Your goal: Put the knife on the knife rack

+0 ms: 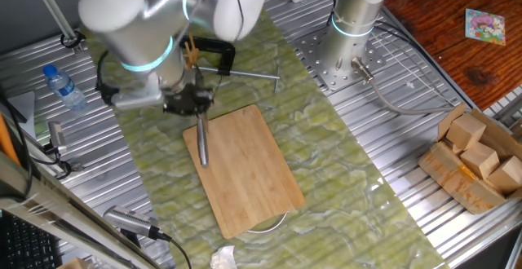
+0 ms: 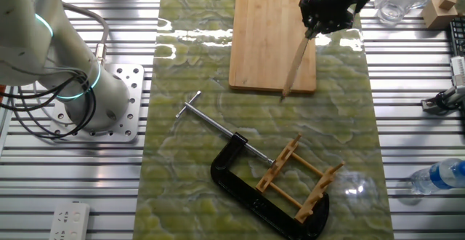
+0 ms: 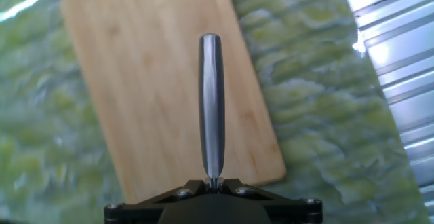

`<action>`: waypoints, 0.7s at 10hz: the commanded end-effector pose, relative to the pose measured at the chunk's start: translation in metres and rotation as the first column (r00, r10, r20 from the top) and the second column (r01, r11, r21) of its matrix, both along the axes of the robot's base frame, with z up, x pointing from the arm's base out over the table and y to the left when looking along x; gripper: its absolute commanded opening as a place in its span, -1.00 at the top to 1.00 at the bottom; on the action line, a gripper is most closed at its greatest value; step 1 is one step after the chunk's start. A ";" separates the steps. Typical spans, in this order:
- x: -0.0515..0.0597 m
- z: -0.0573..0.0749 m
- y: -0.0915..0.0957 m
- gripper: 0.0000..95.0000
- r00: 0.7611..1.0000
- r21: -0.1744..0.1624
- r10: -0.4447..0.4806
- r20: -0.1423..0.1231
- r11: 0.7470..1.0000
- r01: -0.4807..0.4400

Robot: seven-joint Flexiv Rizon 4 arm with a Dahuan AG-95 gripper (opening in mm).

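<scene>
The gripper [image 2: 314, 28] is holding the knife [image 2: 296, 65] above the cutting board [image 2: 261, 40]; the knife rack [image 2: 301, 180], at 6 o'clock, is waiting.

Ribbed silver metal table [image 2: 407, 65] spanning the frame, covered down the centre by a green marbled mat [image 2: 189, 73]. Lying on the mat: rectangular bamboo cutting board [image 2: 261, 36] at top centre; black C-clamp with steel rod [image 2: 240, 178] at lower centre. Clear plastic water bottle [image 2: 439, 176] on bare metal, lower right.
</scene>
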State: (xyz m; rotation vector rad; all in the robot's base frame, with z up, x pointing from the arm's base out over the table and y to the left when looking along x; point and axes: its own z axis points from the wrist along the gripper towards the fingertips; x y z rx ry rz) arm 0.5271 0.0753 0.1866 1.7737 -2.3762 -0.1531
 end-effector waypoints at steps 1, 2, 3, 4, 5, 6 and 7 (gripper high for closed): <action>-0.009 0.010 -0.035 1.00 0.975 -0.054 0.220 -0.011 0.974 -0.220; -0.009 0.010 -0.042 1.00 0.968 -0.051 0.252 -0.012 0.966 -0.252; -0.011 0.010 -0.062 1.00 0.950 -0.038 0.314 -0.012 0.949 -0.314; -0.012 0.009 -0.070 1.00 0.942 -0.033 0.337 -0.010 0.941 -0.337; -0.015 0.009 -0.088 1.00 0.918 -0.028 0.396 0.002 0.918 -0.396; -0.017 0.007 -0.098 1.00 0.900 -0.024 0.436 0.005 0.900 -0.436; -0.019 0.008 -0.107 1.00 0.887 -0.023 0.461 0.007 0.887 -0.461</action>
